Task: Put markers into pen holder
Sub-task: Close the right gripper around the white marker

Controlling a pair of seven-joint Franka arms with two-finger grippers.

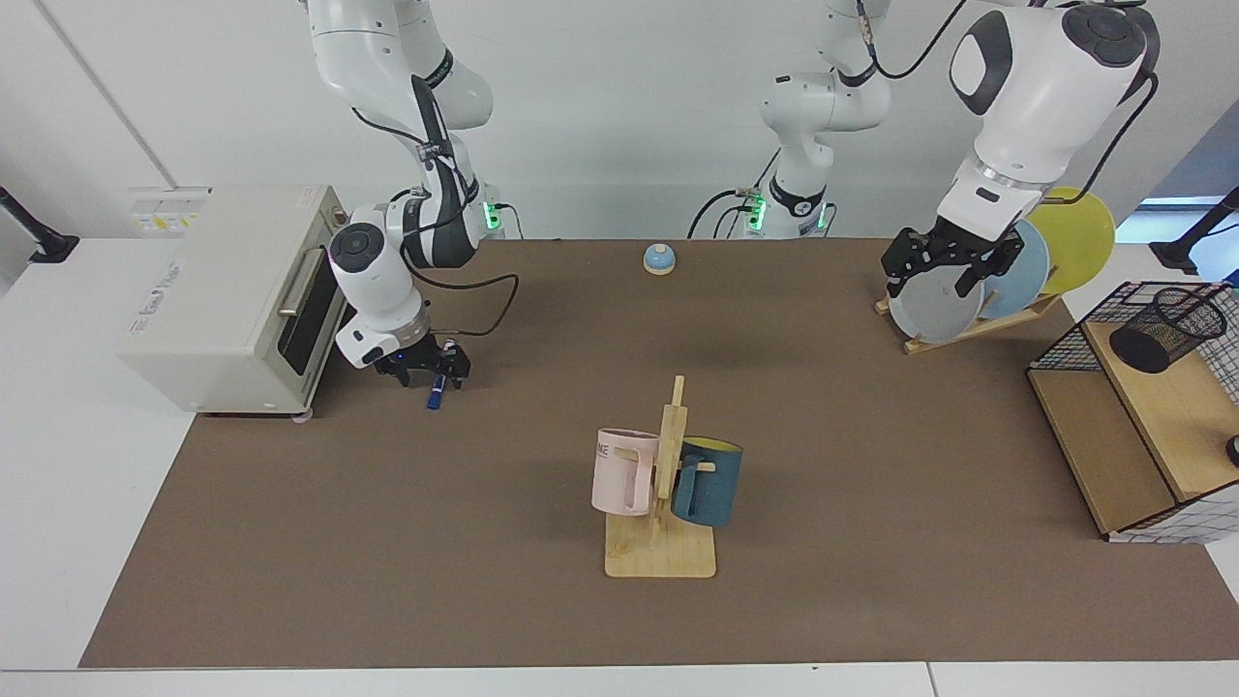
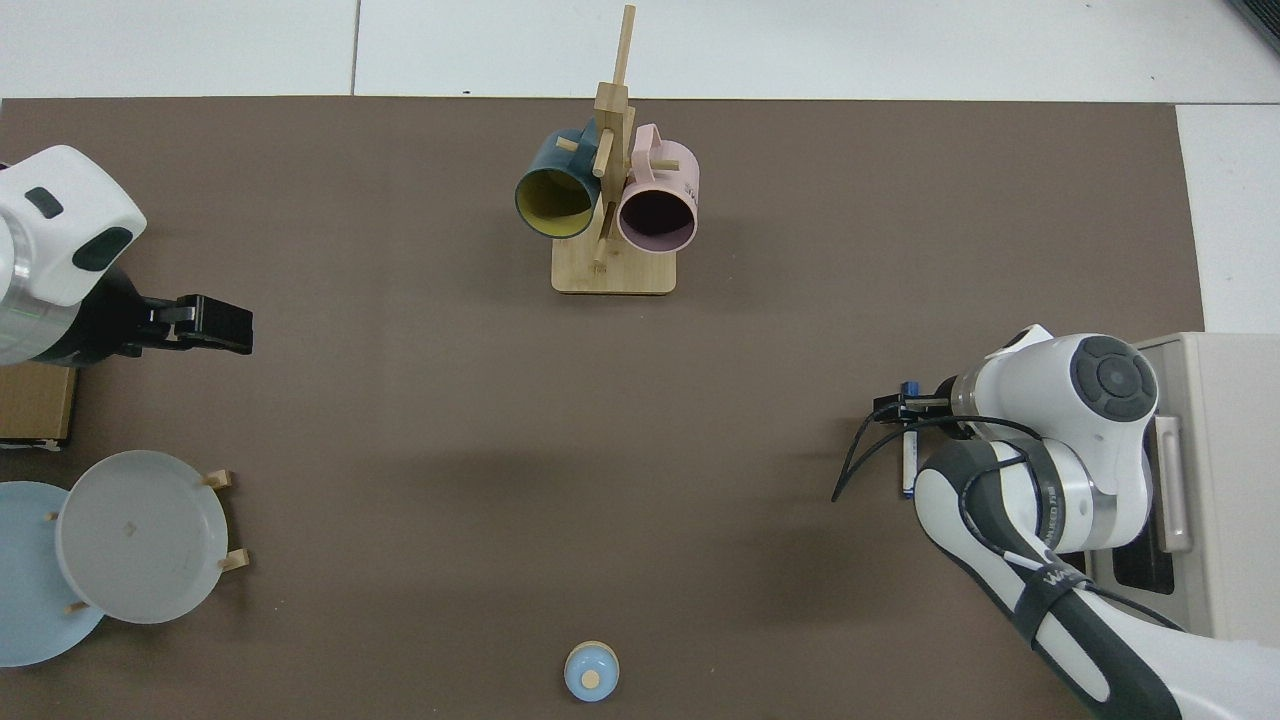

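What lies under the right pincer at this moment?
The marker lies flat on the brown mat beneath the right pincer. Its blue end shows in the facing view; the pincer covers the section below it. The left pincer waits by the plates.

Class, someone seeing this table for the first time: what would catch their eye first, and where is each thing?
Mid-table stands a wooden mug rack bearing a pink mug and a blue mug. Beside the toaster oven, the right gripper sits low over the marker lying on the mat. Across the table, the left gripper waits by the plates, near the pen holder in its wire basket.
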